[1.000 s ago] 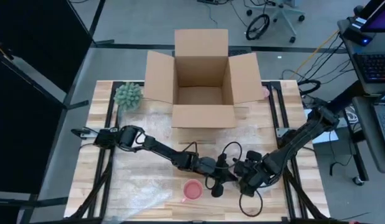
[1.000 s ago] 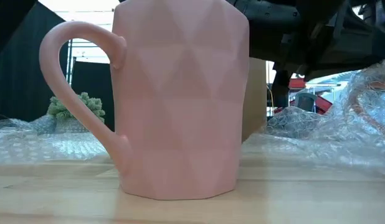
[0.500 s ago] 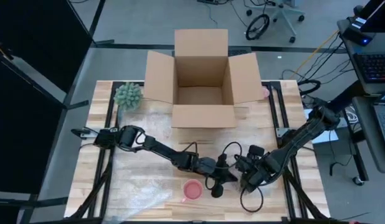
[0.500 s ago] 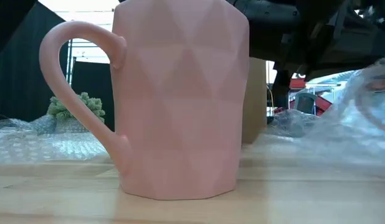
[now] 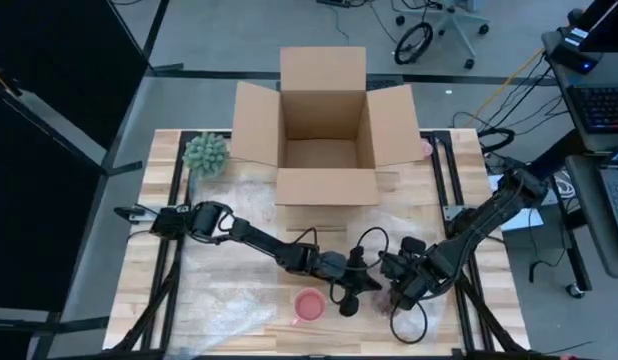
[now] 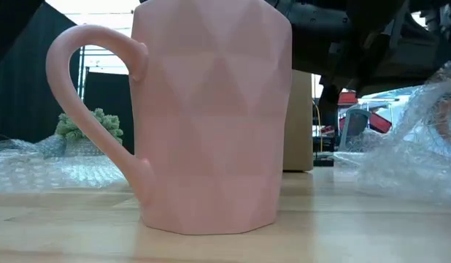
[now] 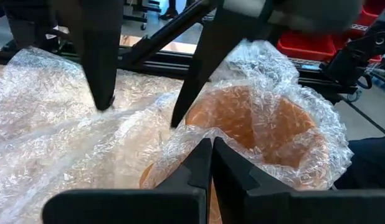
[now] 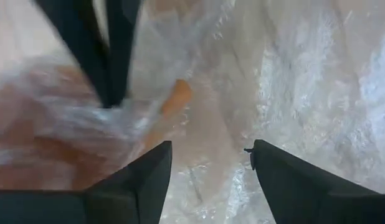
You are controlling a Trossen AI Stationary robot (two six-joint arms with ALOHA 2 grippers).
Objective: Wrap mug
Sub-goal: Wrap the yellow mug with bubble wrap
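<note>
We are in a lab or workshop: a wooden bench (image 5: 239, 275) on bare concrete floor (image 5: 219, 40), loose cables (image 5: 414, 42) (coiled), an office chair (image 5: 459, 20), a keyboard (image 5: 601, 105) alongside.

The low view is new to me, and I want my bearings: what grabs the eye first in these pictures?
A pink mug fills the low view, standing upright on the table's near edge. Behind it an open cardboard box sits at the far side. Both grippers meet beside the mug over bubble wrap: the left gripper is shut on it, the right gripper open.
</note>
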